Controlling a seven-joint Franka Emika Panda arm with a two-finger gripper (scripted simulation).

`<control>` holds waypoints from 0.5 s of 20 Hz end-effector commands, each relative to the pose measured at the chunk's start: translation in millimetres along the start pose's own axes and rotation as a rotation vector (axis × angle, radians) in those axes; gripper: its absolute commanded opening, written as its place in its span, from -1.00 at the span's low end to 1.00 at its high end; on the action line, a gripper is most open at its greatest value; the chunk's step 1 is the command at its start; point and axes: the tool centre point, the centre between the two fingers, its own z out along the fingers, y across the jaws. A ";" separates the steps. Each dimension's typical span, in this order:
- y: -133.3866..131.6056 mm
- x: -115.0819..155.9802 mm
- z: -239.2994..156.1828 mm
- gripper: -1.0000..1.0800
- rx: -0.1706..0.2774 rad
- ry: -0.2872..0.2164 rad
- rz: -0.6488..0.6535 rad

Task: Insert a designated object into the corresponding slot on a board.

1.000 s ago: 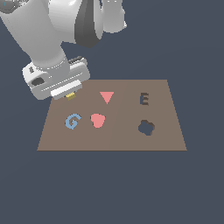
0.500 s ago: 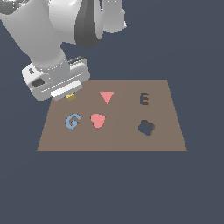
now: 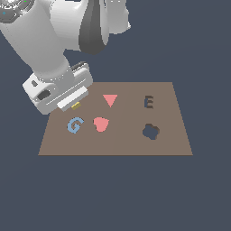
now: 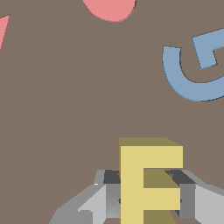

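Note:
The yellow E block (image 4: pixel 144 183) is held above the brown board (image 3: pixel 131 144) at its far corner on the exterior view's left. Only a sliver of the block (image 3: pixel 76 105) shows under the hand in the exterior view. My gripper (image 4: pixel 148 192) is raised above the board, with one finger (image 4: pixel 103 199) on each side of the block and both pads against it. The dark E-shaped slot (image 3: pixel 148 102) is across the board, toward the exterior view's right, and apart from the gripper.
A blue G (image 3: pixel 75 125) and a red heart (image 3: pixel 100 124) lie just in front of the gripper. A red triangle (image 3: pixel 109 99) lies beside it. A dark flower-shaped cutout (image 3: pixel 151 131) is in front of the E slot. The G (image 4: pixel 197 70) also shows in the wrist view.

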 end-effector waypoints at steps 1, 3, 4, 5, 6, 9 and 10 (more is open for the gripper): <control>3.4 12.0 -0.6 -1.00 0.000 0.000 -0.075; 5.7 23.4 -0.9 -1.00 -0.001 0.000 -0.146; 6.6 29.7 -1.1 -1.00 -0.001 0.000 -0.184; 7.3 36.4 -1.3 -1.00 -0.001 0.000 -0.225; 7.8 43.4 -1.5 -1.00 -0.001 0.000 -0.267; 7.1 66.6 -2.2 -1.00 -0.001 0.000 -0.408; 6.1 74.9 -2.5 -1.00 -0.001 0.000 -0.459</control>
